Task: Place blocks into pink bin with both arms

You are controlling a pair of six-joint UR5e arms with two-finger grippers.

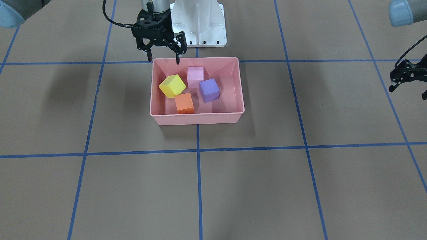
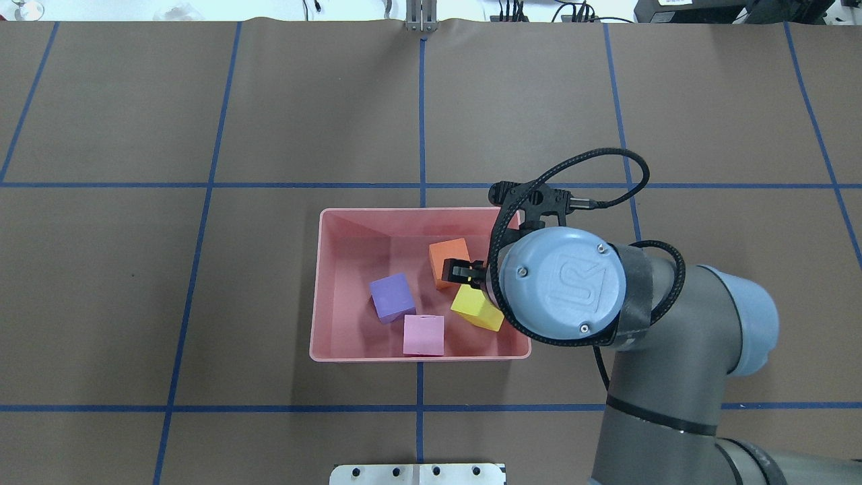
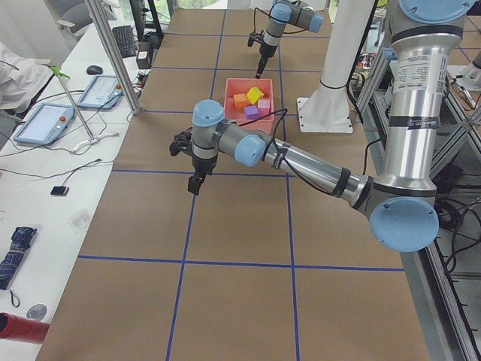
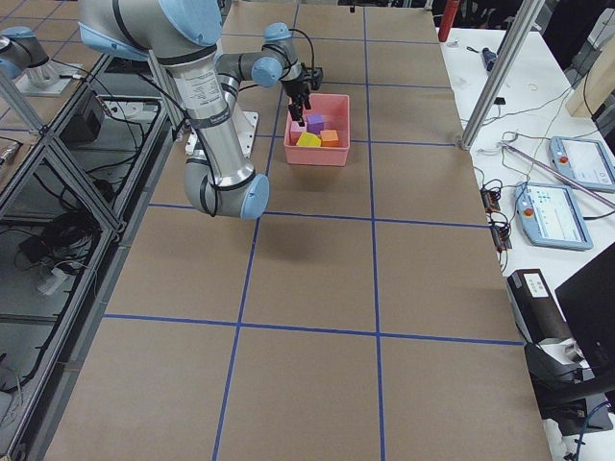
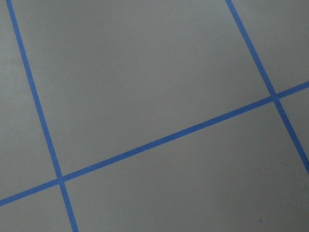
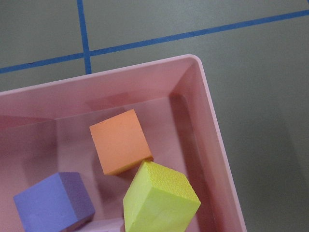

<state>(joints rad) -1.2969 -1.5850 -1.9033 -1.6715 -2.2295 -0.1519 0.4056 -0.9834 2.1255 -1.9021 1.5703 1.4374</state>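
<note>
The pink bin point(image 1: 196, 119) stands mid-table and holds all the blocks: yellow point(image 1: 172, 86), light pink point(image 1: 195, 76), purple point(image 1: 209, 90) and orange point(image 1: 184, 102). The yellow one sits tilted beside the orange one. My right gripper point(image 1: 164, 58) is open and empty, hovering over the end of the bin on my right, above the yellow block. In the overhead view its wrist covers little of it. My left gripper point(image 1: 407, 91) is open and empty, far off to the bin's side above the bare table. The right wrist view shows the orange point(image 6: 120, 147), yellow point(image 6: 159, 203) and purple point(image 6: 50, 203) blocks below.
The brown table point(image 1: 233, 186) carries a grid of blue tape lines. The white robot base point(image 1: 200, 23) stands just behind the bin. The left wrist view shows only table and tape point(image 5: 159, 140). Side tables with tablets point(image 3: 45, 120) lie past the far edge.
</note>
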